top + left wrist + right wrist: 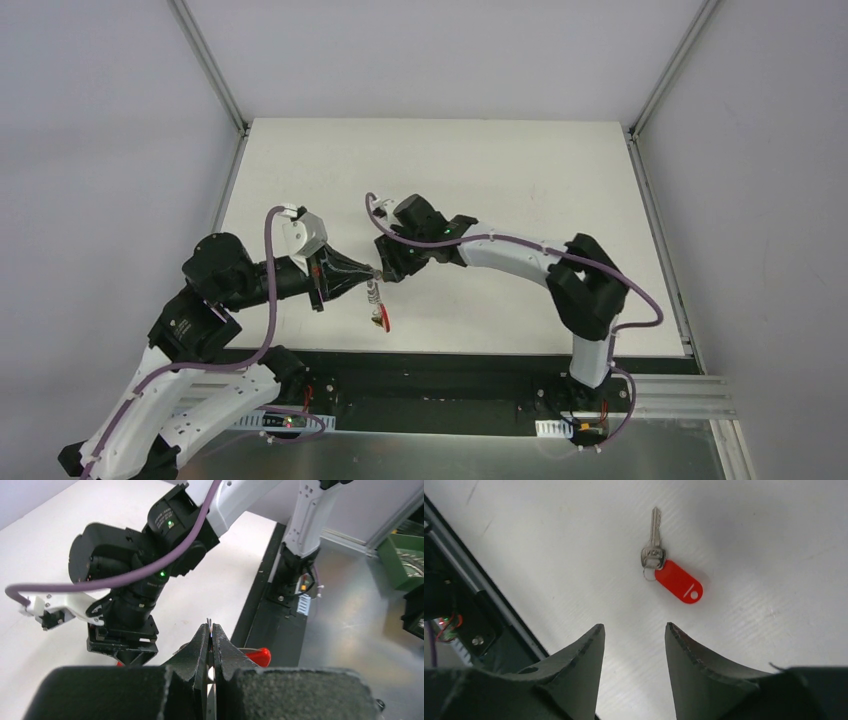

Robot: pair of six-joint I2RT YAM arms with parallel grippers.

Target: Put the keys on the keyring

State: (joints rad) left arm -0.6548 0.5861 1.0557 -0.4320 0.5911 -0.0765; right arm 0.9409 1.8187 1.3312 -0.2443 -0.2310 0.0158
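One silvery key [653, 545] with a red plastic tag [679, 581] lies flat on the white table, ahead of my right gripper [634, 626]. That gripper is open and holds nothing. From above, the key and tag [380, 316] are hidden under the right gripper. My left gripper [373, 272] is shut on a thin metal ring seen edge-on, the keyring [210, 622]; its rim pokes out past the fingertips. The right gripper [390, 264] hovers far below the left one. Another red tag [258, 656] shows behind the left gripper's right finger.
A black rail [450, 362] runs along the table's near edge, close to the key. The right arm's wrist [135, 565] fills the space straight ahead of my left gripper. A green bin [400, 560] stands off the table to the right.
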